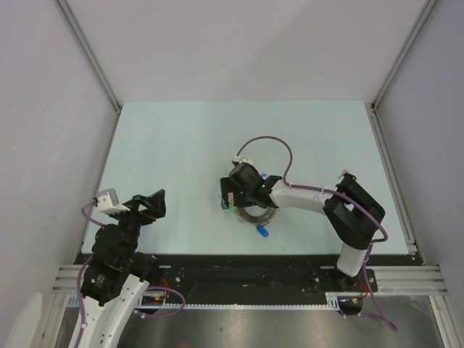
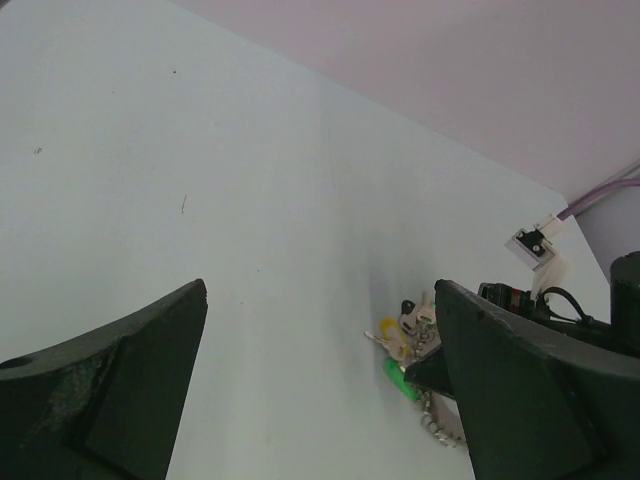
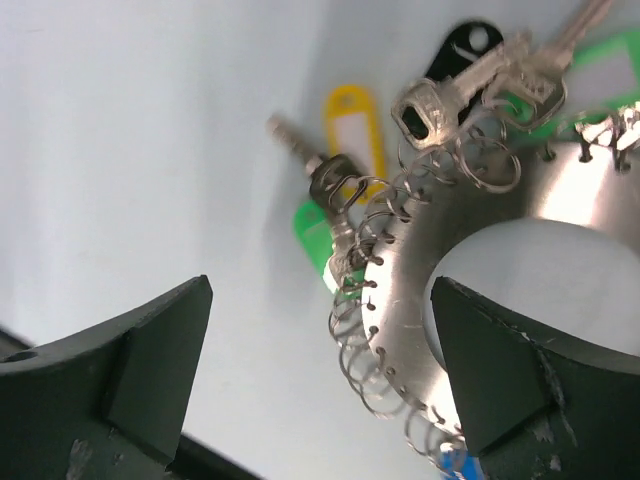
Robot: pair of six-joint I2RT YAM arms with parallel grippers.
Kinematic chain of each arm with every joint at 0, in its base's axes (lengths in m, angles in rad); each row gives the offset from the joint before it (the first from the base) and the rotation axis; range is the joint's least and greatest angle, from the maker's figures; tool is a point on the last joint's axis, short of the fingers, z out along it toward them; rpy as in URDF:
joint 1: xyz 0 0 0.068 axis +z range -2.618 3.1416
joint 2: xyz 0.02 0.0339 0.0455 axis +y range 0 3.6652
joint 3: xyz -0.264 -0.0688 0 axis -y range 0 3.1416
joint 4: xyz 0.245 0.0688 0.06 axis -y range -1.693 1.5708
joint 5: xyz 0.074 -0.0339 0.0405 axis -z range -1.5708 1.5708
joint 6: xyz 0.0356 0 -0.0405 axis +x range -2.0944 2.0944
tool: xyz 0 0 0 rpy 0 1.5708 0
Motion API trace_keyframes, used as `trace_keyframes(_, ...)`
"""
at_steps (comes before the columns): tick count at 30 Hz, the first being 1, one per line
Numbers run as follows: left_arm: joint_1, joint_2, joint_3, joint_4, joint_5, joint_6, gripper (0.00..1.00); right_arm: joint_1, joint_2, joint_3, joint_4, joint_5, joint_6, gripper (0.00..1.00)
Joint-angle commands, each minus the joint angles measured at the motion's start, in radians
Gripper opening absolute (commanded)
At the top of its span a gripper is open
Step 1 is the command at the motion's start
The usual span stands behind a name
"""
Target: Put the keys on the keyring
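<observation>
Pale counter (image 1: 181, 145). Right arm (image 1: 312, 196) reaches to counter middle; left arm (image 1: 116, 246) folded back at near-left edge. Right pincer (image 3: 320, 288) spread open, gripping nothing, hovers over keyring (image 3: 450, 230). Left pincer (image 2: 320, 290) likewise open and empty, well apart from it. Keyring lies flat mid-counter, small wire loops all round rim. Keys (image 3: 470, 80) bunched at rim, touching loops: yellow tag (image 3: 350, 125), black tag (image 3: 465, 45), green tag (image 3: 315, 230); blue one (image 1: 262, 232) on near side.
</observation>
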Motion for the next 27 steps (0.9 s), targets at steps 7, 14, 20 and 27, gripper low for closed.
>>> trace_keyframes(7, -0.006, -0.113, 0.004, 0.039, 0.082, 0.034, 1.0, 0.053, -0.167, 0.074, -0.223, 0.27, 0.0, 0.84)
trace_keyframes(14, -0.006, -0.055, 0.004, 0.062, 0.174, 0.066, 1.0, 0.052, -0.375, -0.22, -0.16, 0.183, -0.063, 0.61)
trace_keyframes(20, -0.004, -0.021, 0.004, 0.07, 0.19, 0.071, 1.0, 0.006, -0.552, -0.44, 0.002, 0.041, -0.147, 0.48)
trace_keyframes(27, -0.003, 0.011, 0.005, 0.071, 0.194, 0.071, 1.0, -0.117, -0.592, -0.624, 0.279, -0.191, -0.192, 0.47)
